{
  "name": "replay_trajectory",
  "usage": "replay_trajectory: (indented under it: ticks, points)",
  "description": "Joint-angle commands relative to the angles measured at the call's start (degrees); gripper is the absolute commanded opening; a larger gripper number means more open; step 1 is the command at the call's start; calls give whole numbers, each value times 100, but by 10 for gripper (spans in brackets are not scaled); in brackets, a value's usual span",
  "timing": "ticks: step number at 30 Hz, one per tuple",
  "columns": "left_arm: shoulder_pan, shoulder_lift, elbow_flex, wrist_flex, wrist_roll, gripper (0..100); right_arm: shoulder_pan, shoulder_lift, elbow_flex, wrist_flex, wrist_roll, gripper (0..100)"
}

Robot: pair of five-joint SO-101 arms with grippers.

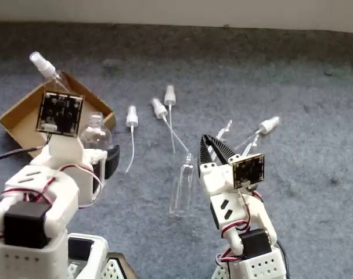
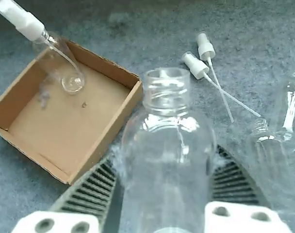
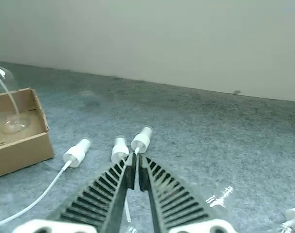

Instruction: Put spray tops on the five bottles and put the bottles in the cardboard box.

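- In the cardboard box (image 1: pixel 25 119): one capped bottle (image 1: pixel 56 78), leaning toward the far corner with its spray top (image 1: pixel 42 64) on. Counts as one of five finished, by the look of it.
- Just beside the box's near corner: left gripper (image 2: pixel 162 194), partly open and clamped on a round bottle (image 2: pixel 167 141). Upright, neck open, no top fitted. Judged to be the bottle in hand, with both capping and boxing left to do.
- Well apart from the box, beyond the loose tops: right gripper (image 3: pixel 137 165), pressed almost together, tips in the air, well away from the head of any spray top. Cannot tell whether a thin dip tube is nipped between the fingers.
- Between the box and the right gripper, nearer the gripper: a tall clear bottle (image 1: pixel 182 183), lying flat on the carpet (image 1: pixel 316 87), uncapped.
- Farther from the box than the right gripper: seemingly two slim clear bottles (image 1: pixel 223 131), hard to make out, lying flat, uncapped as far as can be told.
- Between the box and the right gripper: three loose spray tops (image 1: pixel 132 116), long tubes trailing on the carpet. A fourth top (image 1: pixel 269 124) farthest from the box, beside the slim bottles.
- Left over, as a judgement: four tops to fit, then four bottles to box.
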Motion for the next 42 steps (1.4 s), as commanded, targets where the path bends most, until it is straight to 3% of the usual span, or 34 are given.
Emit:
replay_trajectory:
  ticks: [1, 5, 8, 17, 21, 29, 36, 42]
  points:
    - [-409, -541, 470, -571, -114, 133, -233, -57, 734, -22, -26, 6]
    - [-971, -769, 1305, -1415, -97, 133, -462, -57, 734, -22, 9, 6]
    - [-1156, -813, 1807, -1960, 360, 133, -505, -57, 725, -22, 9, 6]
    - [-655, -822, 2123, -2233, 651, 133, -497, 13, 365, 391, 9, 6]
    - [-233, -831, 2229, -2268, 659, 133, -505, 171, -479, 989, 211, 6]
    - [22, -831, 3055, -3481, 659, 133, -470, 2545, -2633, 1640, 527, 6]
    - [22, -998, 3275, -3552, 659, 133, -470, 4681, -4084, 1648, 527, 7]
    - [31, -2334, 3864, -3569, 659, 133, -470, 6422, -5270, 1657, 527, 7]
